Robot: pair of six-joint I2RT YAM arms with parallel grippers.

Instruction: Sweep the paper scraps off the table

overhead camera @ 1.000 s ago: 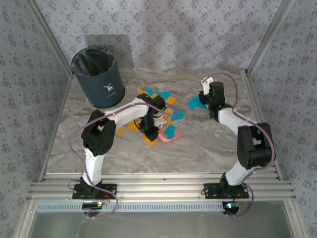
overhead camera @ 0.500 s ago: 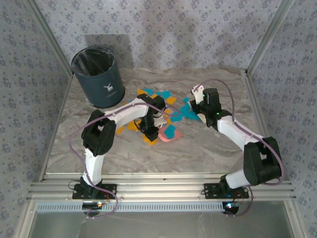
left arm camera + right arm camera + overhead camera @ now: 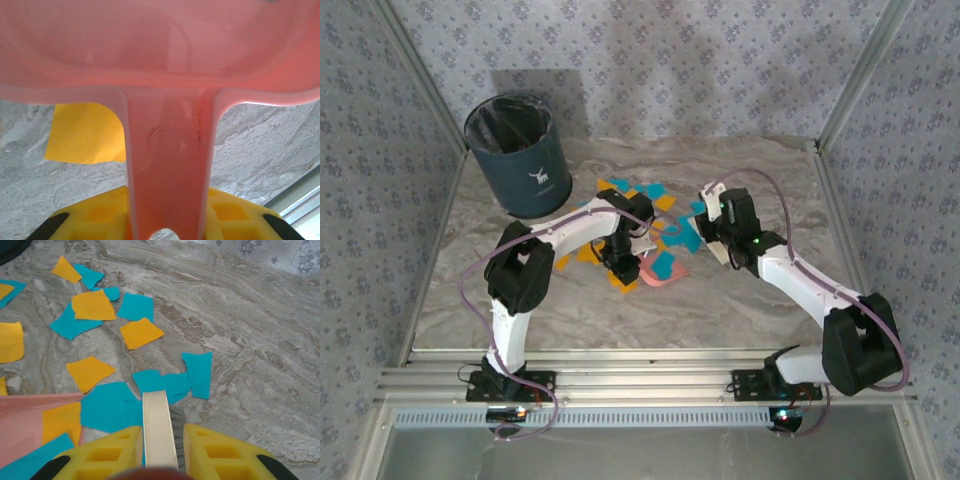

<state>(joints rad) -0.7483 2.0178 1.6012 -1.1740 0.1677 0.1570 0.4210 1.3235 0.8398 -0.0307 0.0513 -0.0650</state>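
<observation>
Orange and cyan paper scraps (image 3: 655,195) lie in a cluster on the table (image 3: 740,300) around the middle. My left gripper (image 3: 620,262) is shut on the handle (image 3: 167,165) of a pink dustpan (image 3: 665,280), which rests flat with a cyan scrap on it; its yellow fingers (image 3: 100,220) clamp both sides of the handle. My right gripper (image 3: 725,228) is shut on a cream brush handle (image 3: 157,415), just right of the dustpan. In the right wrist view, cyan scraps (image 3: 165,382) sit just ahead of the brush, and the dustpan's edge (image 3: 25,422) holds an orange scrap.
A dark blue bin (image 3: 520,155) with a black liner stands at the back left of the table. Patterned walls and aluminium posts enclose the sides. Bare marble spreads to the right (image 3: 260,340) and toward the near rail (image 3: 640,375).
My right arm has swung left from the back right toward the dustpan, carrying the brush and pushing cyan scraps with it. The left arm and dustpan have stayed put.
</observation>
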